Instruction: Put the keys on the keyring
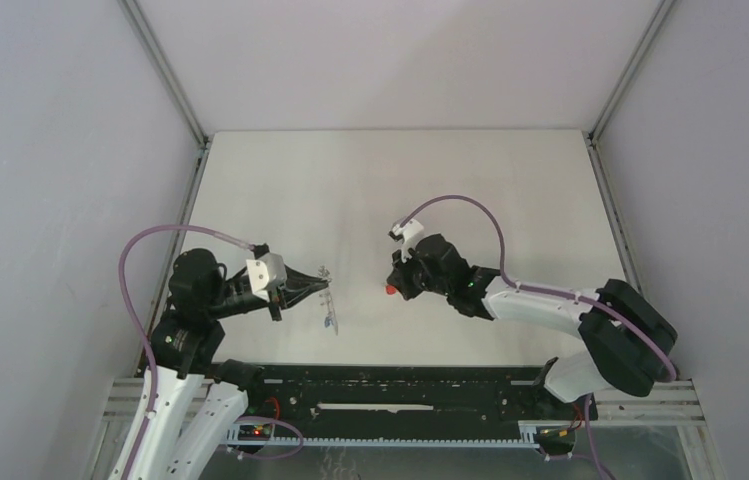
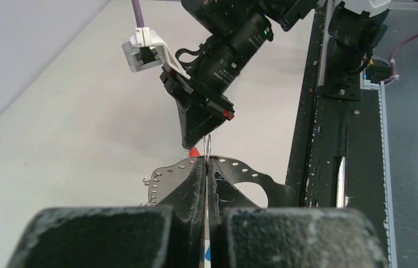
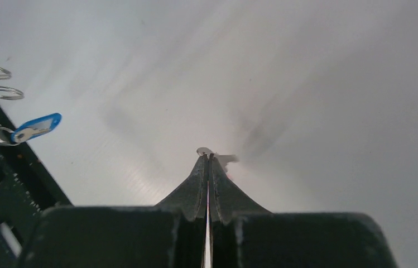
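Keyring [image 1: 326, 292] first: it is up at the tip of your left end effector [image 2: 206, 164], near the left front of the surface [image 1: 400, 180]. From the left wrist you see its perforated grey rim arcing out on both sides of the fingers [image 2: 192, 184], with a thin wire loop poking up between the tips. Those jaws are pressed together with no gap showing, clamped right on the ring's rim.

The blue key [image 3: 36, 127] hangs off the ring's lower edge. In the right wrist view it sits just beside the small wire loops. Whether it is threaded through one or only resting against it, you can't tell from here.

The red key [image 1: 391, 290] is over at your right end effector [image 3: 209, 159]. Its jaws are together too, pinched on the key. A sliver of pale metal sticks out past the tips, with a trace of red beside it. From above, the red head shows at the very nose of that end effector. The key is lifted clear of the surface.

The two end effectors face each other across a gap, nose to nose but apart, and the red key is not touching the ring.
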